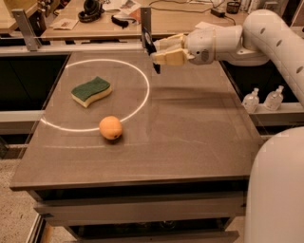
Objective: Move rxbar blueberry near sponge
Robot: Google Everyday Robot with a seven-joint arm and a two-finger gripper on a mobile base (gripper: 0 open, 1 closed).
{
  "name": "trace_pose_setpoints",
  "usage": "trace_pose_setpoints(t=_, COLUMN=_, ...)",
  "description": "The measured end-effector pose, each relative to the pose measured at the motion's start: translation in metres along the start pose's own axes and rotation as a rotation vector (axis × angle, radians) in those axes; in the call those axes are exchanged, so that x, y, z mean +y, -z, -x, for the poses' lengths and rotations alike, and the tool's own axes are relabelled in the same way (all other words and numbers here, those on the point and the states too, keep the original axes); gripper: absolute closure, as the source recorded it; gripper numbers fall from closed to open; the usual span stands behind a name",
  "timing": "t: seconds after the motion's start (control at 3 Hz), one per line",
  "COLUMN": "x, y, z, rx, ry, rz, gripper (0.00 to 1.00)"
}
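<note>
The sponge [91, 91], dark green on top with a pale yellow body, lies on the left of the brown table [190, 142], inside a white circle line. My gripper [160, 51] hangs over the table's far middle, to the right of and beyond the sponge. It is shut on the rxbar blueberry [149, 42], a thin dark bar held on edge, tilted, above the table top.
A round orange fruit [110, 127] sits on the circle line in front of the sponge. Two small clear bottles [262, 98] stand off the table's right side. A cluttered desk with headphones [90, 9] lies behind. My white base [278, 190] fills the lower right.
</note>
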State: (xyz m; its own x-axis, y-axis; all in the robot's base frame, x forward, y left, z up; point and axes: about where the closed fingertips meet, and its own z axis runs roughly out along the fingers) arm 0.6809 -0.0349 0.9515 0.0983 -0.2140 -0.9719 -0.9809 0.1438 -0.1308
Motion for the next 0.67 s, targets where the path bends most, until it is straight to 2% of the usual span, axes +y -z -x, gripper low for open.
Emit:
trace_pose_setpoints(t=0.33, x=0.002, y=-0.041, z=-0.023, rx=0.025, ry=-0.075, rz=0.063, gripper=1.0)
trace_pose_setpoints(t=0.67, x=0.007, y=-0.081, z=-0.032, rx=0.047, ry=-0.094, rz=0.157, gripper=1.0)
